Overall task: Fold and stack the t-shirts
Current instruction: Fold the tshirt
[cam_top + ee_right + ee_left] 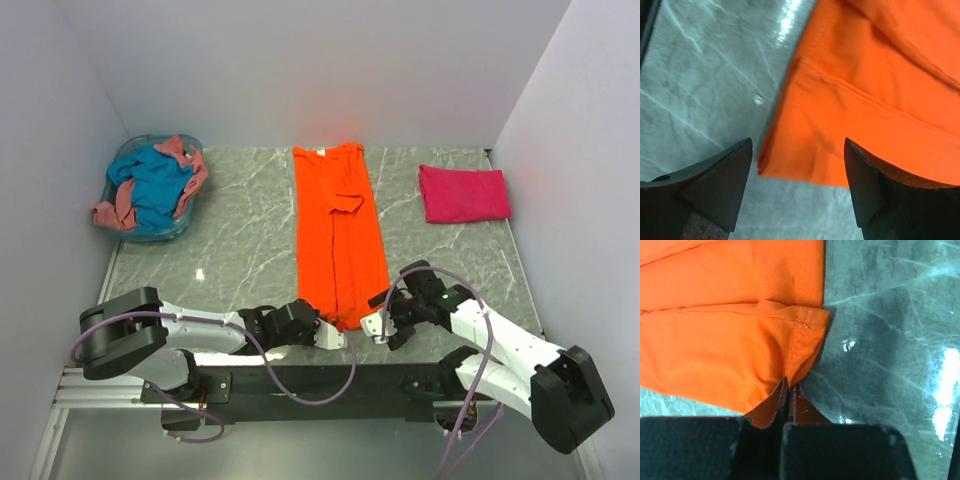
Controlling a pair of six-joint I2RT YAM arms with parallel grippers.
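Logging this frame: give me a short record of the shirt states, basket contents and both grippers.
orange t-shirt: folded into a long strip, flat at the centre of the table
magenta t-shirt: folded, far right
basket: far left, holds teal t-shirt and salmon t-shirt, both crumpled
left gripper: shut on strip's near left corner
right gripper: open, near right corner between its fingers
stack: not yet started

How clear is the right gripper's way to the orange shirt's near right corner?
Probably clear: the right gripper is open, with a corner of the orange shirt lying between its fingers and nothing on top. The left gripper is shut on the other near corner.
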